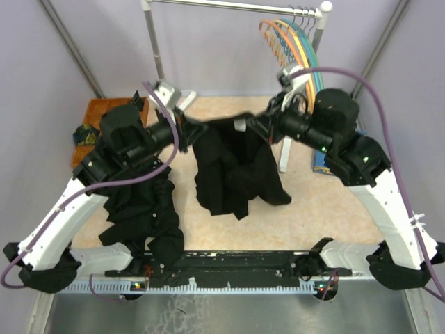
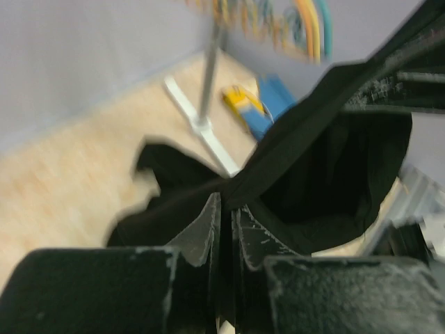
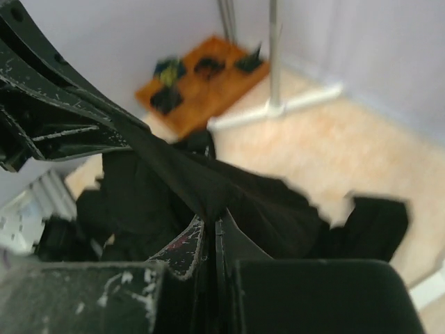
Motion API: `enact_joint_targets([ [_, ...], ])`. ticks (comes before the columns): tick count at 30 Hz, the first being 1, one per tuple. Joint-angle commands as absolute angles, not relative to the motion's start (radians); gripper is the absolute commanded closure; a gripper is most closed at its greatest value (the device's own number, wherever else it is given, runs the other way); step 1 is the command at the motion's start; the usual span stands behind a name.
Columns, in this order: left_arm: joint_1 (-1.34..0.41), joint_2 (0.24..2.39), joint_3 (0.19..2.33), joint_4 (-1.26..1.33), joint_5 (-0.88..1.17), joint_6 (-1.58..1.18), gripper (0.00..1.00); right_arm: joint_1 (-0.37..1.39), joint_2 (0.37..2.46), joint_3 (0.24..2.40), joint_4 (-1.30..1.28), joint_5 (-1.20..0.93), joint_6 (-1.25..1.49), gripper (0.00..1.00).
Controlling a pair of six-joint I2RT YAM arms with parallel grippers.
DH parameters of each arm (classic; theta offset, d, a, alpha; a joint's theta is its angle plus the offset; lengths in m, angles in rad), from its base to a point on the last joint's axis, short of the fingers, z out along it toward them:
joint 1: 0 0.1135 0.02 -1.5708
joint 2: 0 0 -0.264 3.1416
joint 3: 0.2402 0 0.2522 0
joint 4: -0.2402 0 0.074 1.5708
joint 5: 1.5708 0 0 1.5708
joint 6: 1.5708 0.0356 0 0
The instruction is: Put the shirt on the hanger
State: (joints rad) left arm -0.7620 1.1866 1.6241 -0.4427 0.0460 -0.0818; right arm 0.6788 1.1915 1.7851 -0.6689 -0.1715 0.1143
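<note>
While its two fingers point(image 2: 198, 233) are pressed together on a fold of black cloth, the left claw point(image 2: 226, 202) holds one top corner of the shirt point(image 1: 229, 167) up off the table point(image 1: 313, 202). The right claw point(image 3: 211, 226) is clamped shut in the same way on the opposite top corner, and the cloth runs taut from one claw to the other. In the overhead view the left claw point(image 1: 186, 129) and the right claw point(image 1: 256, 125) face each other above the middle of the table, with the shirt hanging down between them in loose folds and its lower part in the air above the tabletop. A pile of black clothes point(image 1: 142, 209) lies under the left arm, just beside the hanging shirt. The hanger point(image 1: 270, 38) is well apart from the shirt, hooked on the rack point(image 1: 229, 5) at the far right among other coloured hangers. An orange board point(image 1: 104, 111) lies at the far left, and a blue-and-yellow garment point(image 2: 257, 104) lies near the rack's foot.
</note>
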Motion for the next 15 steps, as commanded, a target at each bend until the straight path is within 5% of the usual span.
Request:
enact_joint_targets([
  [1, -0.750, 1.067, 1.338, -0.525, 0.125, -0.233, 1.00, 0.683, 1.060, 1.573, -0.673, -0.156, 0.259, 1.00],
  [9, -0.750, 0.987, 0.761, -0.190, 0.330, -0.418, 1.00, 0.682, 0.995, 0.988, -0.453, -0.186, 0.387, 0.97],
  [15, -0.750, 1.097, 0.673, -0.129, 0.371, -0.404, 0.74, 0.655, 1.021, 0.779, -0.326, -0.158, 0.388, 0.53],
])
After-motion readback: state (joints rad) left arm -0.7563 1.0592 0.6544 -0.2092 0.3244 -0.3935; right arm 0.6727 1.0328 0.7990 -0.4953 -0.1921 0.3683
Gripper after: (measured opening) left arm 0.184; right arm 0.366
